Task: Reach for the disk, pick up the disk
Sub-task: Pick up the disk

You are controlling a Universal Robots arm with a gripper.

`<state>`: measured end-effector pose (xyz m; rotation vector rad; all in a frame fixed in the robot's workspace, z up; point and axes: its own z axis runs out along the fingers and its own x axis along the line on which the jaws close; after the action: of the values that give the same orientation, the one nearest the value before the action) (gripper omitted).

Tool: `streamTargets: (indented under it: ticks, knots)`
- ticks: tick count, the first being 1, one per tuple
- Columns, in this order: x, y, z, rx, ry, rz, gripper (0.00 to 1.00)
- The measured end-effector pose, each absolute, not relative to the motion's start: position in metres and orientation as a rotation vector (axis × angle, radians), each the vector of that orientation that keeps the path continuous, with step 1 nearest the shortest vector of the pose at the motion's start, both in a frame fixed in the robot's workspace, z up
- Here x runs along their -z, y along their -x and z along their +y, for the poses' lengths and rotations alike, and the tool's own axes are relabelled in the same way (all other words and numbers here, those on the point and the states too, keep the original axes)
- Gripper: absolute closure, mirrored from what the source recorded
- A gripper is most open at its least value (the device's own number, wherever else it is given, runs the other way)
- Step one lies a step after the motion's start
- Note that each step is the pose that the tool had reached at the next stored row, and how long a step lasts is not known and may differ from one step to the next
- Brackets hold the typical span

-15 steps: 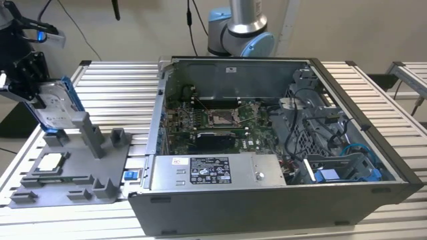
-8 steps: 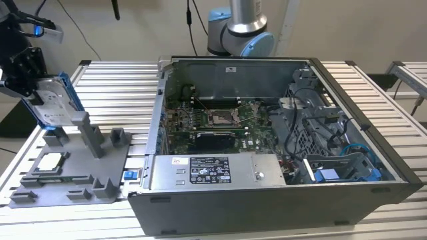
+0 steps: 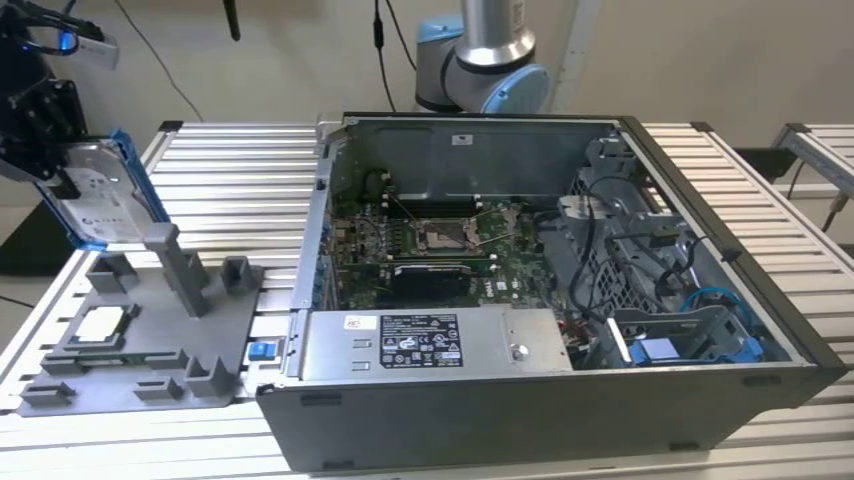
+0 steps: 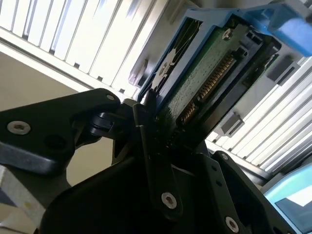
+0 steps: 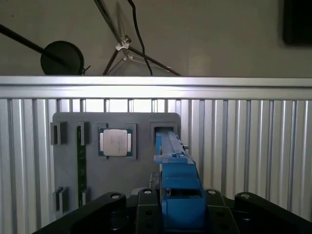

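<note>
The disk (image 3: 104,195), a silver hard drive with a white label and bright blue rails, hangs tilted on edge at the exterior view's far left. It is just above the grey fixture plate (image 3: 134,350). My black gripper (image 3: 56,165) is shut on its upper end. In the second wrist view the disk's green circuit board (image 4: 204,73) and blue rail sit clamped between my fingers (image 4: 146,126). The first wrist view looks along the disk's blue edge (image 5: 178,178), which points at an open slot (image 5: 165,130) in the fixture.
A small square silver chip (image 5: 115,142) lies in a pocket of the fixture, with grey posts (image 3: 180,265) standing beside it. An open computer case (image 3: 534,280) takes up the middle of the slatted metal table (image 3: 240,190). The robot base (image 3: 481,60) stands behind it.
</note>
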<state>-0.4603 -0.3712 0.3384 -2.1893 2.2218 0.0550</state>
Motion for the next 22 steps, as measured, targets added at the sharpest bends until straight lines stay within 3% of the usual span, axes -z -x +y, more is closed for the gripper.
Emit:
streamTargets:
  ticks: [22]
  knots:
    - [-0.378,0.460,-0.371,-0.055,2.189,2.222,1.00]
